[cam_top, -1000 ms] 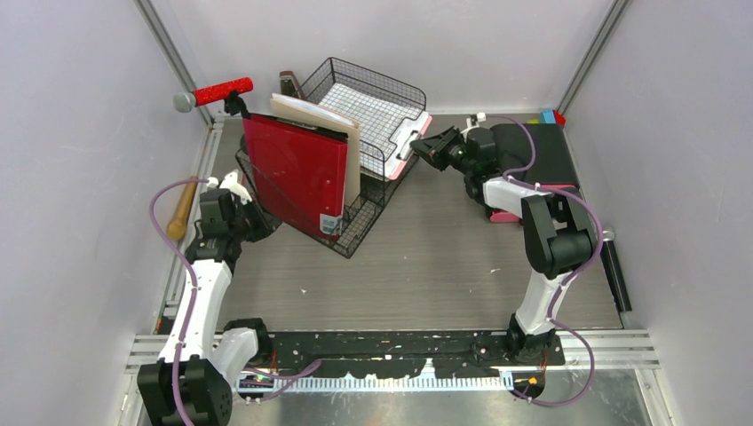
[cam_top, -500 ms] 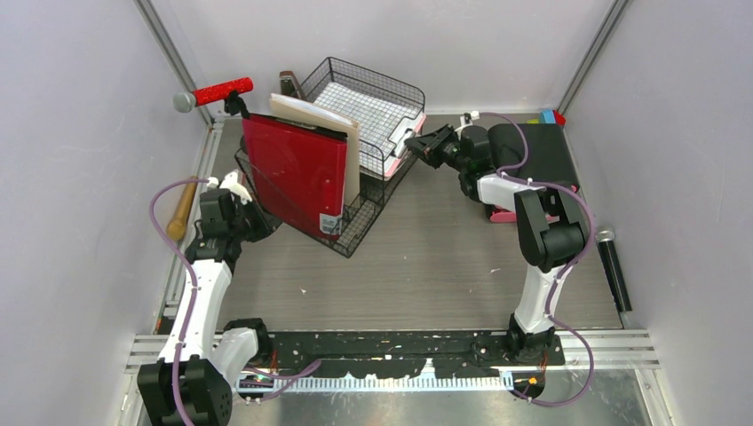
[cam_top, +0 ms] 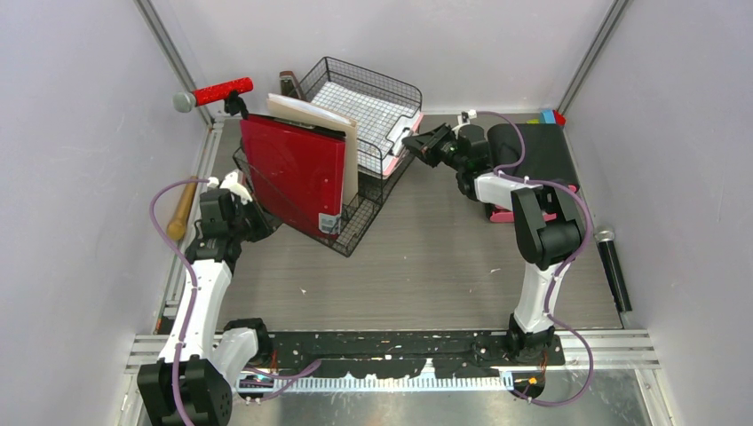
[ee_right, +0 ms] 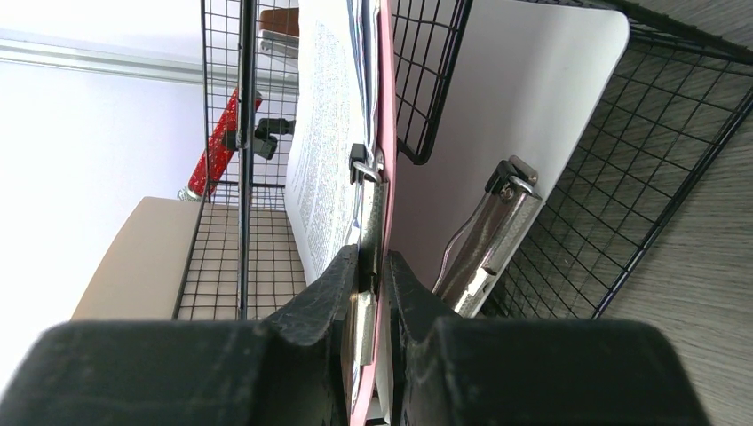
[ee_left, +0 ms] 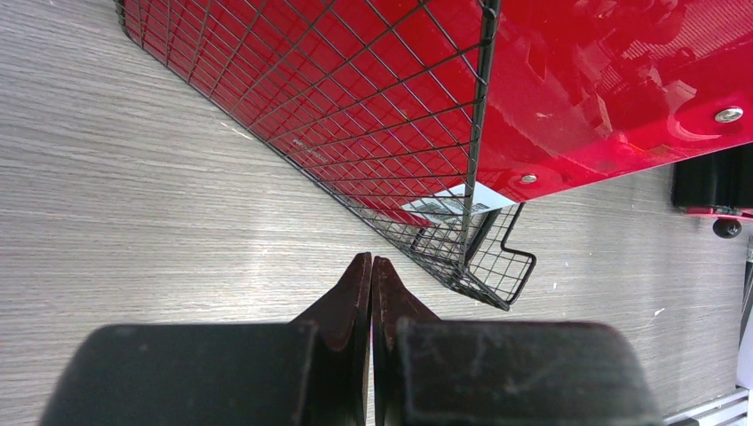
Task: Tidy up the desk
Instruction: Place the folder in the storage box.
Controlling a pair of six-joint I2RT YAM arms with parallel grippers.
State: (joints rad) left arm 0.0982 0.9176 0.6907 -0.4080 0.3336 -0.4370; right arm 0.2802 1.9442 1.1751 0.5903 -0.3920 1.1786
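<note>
Red binder [cam_top: 293,173] hides most of wire rack's [cam_top: 351,232] lower tray + tabletop [cam_top: 426,257] under it. Behind rack: brown item [cam_top: 286,82], mostly hidden, can't ID. Far right of rack: tiny coloured bits [cam_top: 549,115], too small to tell. In rack, pink clipboard's [ee_right: 384,133] sheet [ee_right: 324,151]: print unreadable.

On desk [cam_top: 426,266]: binder [cam_top: 297,173] in wire rack [cam_top: 352,240], drawer unit [cam_top: 542,151] right.
</note>
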